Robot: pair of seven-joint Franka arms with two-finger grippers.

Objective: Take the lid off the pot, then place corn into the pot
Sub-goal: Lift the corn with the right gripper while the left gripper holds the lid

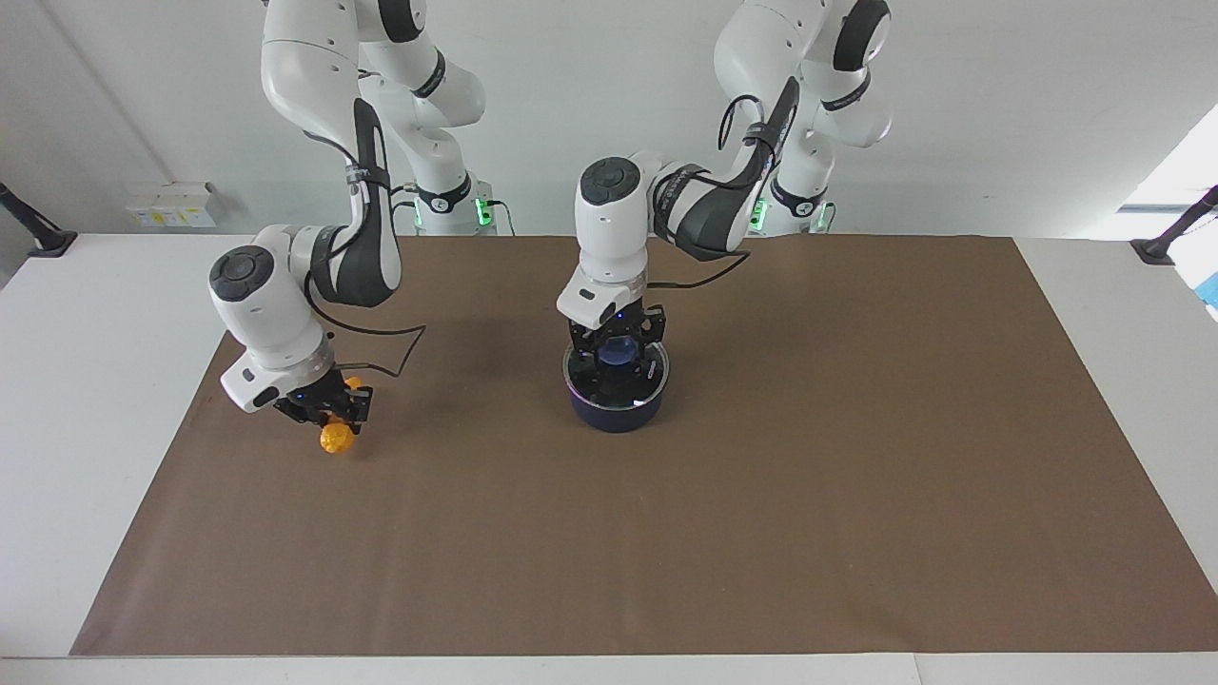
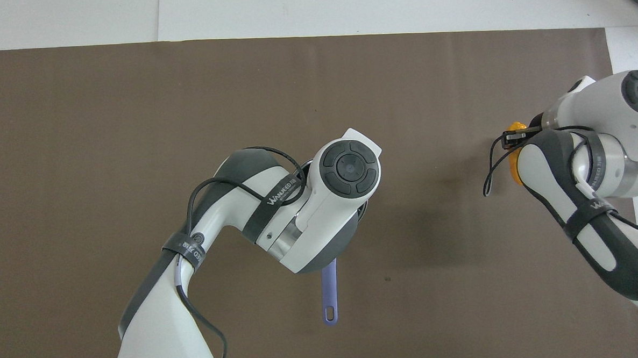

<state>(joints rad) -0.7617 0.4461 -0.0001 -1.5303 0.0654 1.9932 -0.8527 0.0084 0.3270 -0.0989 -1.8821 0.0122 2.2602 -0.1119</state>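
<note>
Evidently the lid-lifting step is in hand: the left gripper (image 1: 618, 354) sits on the lid (image 1: 657, 366), jaws astride its blue knob, atop the saucepan (image 1: 617, 411) at mid-table. The right gripper (image 1: 328, 407) pinches the corn cob (image 1: 336, 438) toward its own end. Next calls for closing the left jaws on the knob.

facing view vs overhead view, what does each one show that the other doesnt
Only the facing view shows the lid sitting on the pot, with the left claw down at its blue knob. Only the overhead view shows the pot's handle, pointing toward the robots. Both show the two arms, the corn and the brown mat.
</note>
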